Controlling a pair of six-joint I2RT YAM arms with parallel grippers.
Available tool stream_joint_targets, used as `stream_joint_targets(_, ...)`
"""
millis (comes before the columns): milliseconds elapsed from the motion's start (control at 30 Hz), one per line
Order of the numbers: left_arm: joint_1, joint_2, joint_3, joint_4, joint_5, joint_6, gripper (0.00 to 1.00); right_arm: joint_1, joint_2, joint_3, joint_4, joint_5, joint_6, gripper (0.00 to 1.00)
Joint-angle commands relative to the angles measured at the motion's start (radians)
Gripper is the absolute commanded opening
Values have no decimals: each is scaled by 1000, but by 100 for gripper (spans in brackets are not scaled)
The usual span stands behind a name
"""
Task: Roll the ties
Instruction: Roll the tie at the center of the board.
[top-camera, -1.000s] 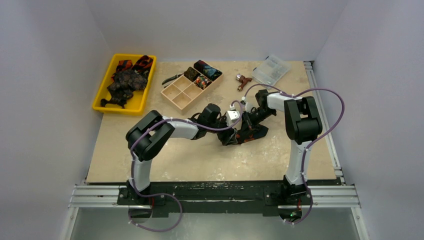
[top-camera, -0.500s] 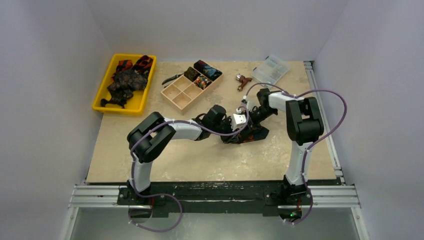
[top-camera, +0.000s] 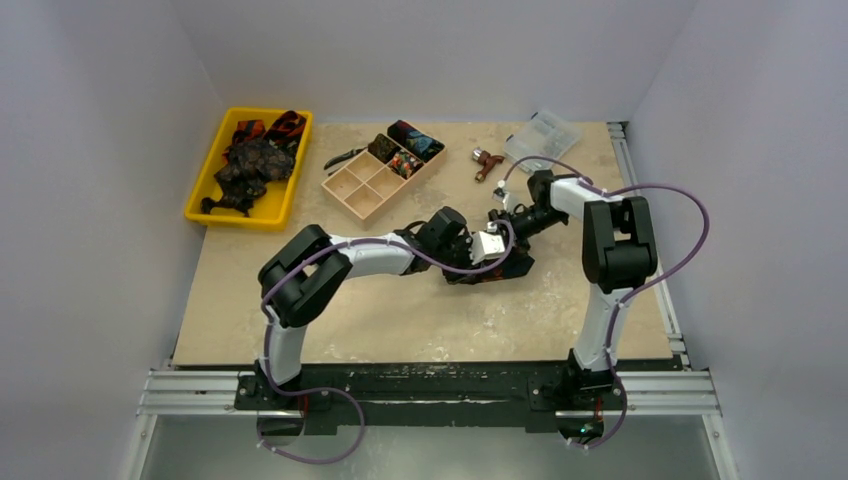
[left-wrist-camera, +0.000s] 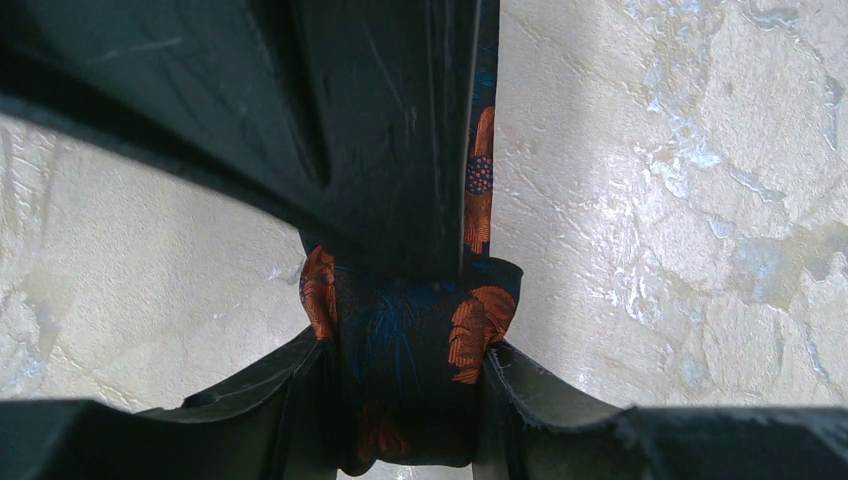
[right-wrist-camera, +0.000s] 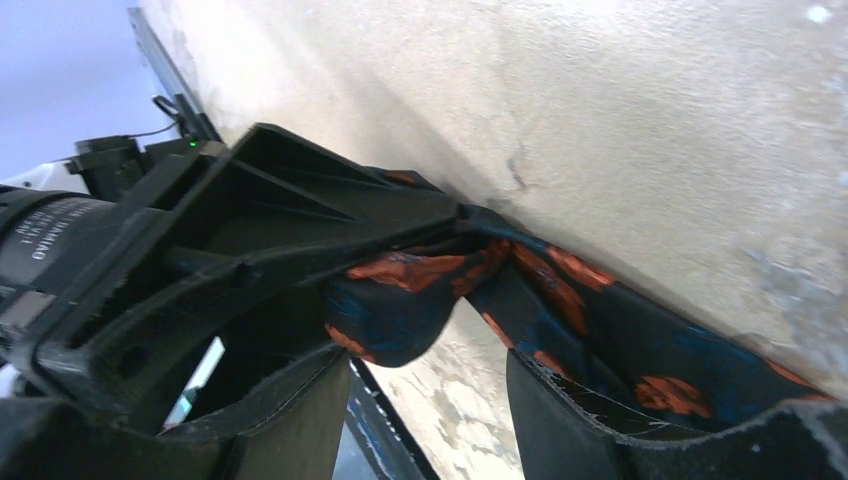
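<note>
dark orange-printed tie (left-wrist-camera: 470, 320) is lying pinched in the left hand (left-wrist-camera: 407, 360), its length running straight ahead along the table (left-wrist-camera: 650, 200).

Your table (top-camera: 400, 320) is a pale, mottled board with a metal rail (top-camera: 440, 392) along its near edge and another rail (top-camera: 673, 325) down its right side. You have a yellow tray (top-camera: 236, 220) at the far left corner. Just right of it sits a tan wooden organiser (top-camera: 350, 184), divided into compartments and set at an angle. Dark-handled pliers (top-camera: 345, 157) lie against its far left side. Further right you have a small red and silver tool (top-camera: 487, 159), and near it, at the far edge, a clear plastic box (top-camera: 542, 140).
</note>
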Motion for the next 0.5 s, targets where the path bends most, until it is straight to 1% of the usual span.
stream_joint_targets(0,-8,77,10,-197,-76,37,30,22,-14,7,11,-127,26,58)
stream_joint_targets(100,-9,87,22,-213,-70,33,30,39,10,21,11,-120,13,49)
stream_joint_targets(133,-10,89,26,-217,-66,29,31,39,20,23,10,-117,7,44)
stream_joint_targets(200,-9,89,32,-226,-55,26,32,39,45,31,-1,-94,-14,32)
stream_joint_targets(267,-6,84,29,-222,-27,22,36,36,69,37,-5,-50,-36,15)
stream_joint_targets(300,-4,79,25,-216,-9,19,39,35,76,38,-4,-24,-45,4)
stream_joint_targets(333,-1,75,23,-210,4,15,42,32,82,40,-6,4,-57,0)
stream_joint_targets(467,20,61,11,-158,83,-23,53,26,97,41,8,117,-91,0)
